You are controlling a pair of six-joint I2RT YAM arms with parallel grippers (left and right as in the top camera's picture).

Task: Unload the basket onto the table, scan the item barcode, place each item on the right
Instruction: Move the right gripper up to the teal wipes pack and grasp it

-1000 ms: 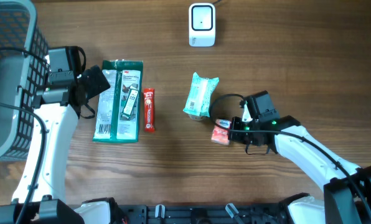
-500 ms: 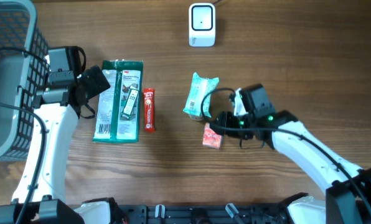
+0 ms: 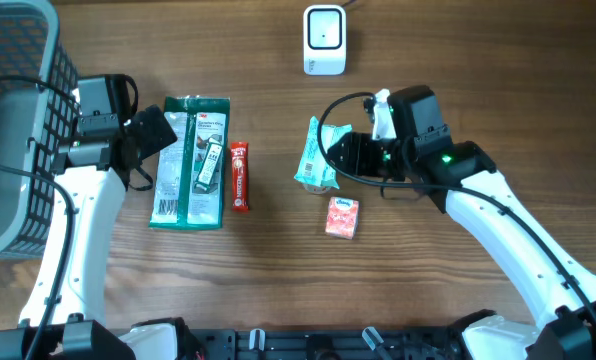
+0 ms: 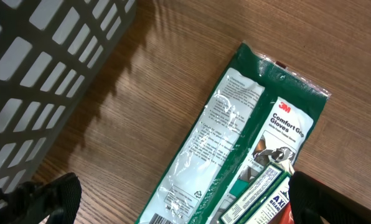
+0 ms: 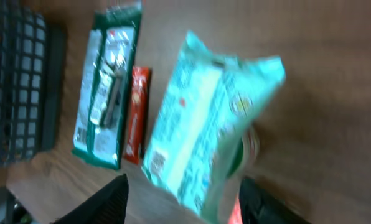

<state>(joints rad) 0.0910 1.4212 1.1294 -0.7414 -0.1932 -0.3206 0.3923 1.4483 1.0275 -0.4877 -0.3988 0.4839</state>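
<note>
Pincer: my right pincer point(image 3: 340, 158) spread wide, just beside the teal pouch point(image 3: 318, 152) — nothing pinched;
Pouch: mid-desk, propped on a round tub; scanner point(image 3: 324, 40) at far edge;
Risk: slick film slipping — bite too shallow

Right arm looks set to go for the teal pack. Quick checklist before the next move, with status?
1. Right end effector open, holding nothing: ok.
2. Teal pack between its fingers in the right wrist view, not gripped: ok.
3. Barcode face of the teal pack located: ok, facing up.
4. Small pink packet lying apart from the pack: ok.
5. White scanner uncovered: ok.
6. Left end effector open over the green gloves pack, away from the right arm: ok.
</note>
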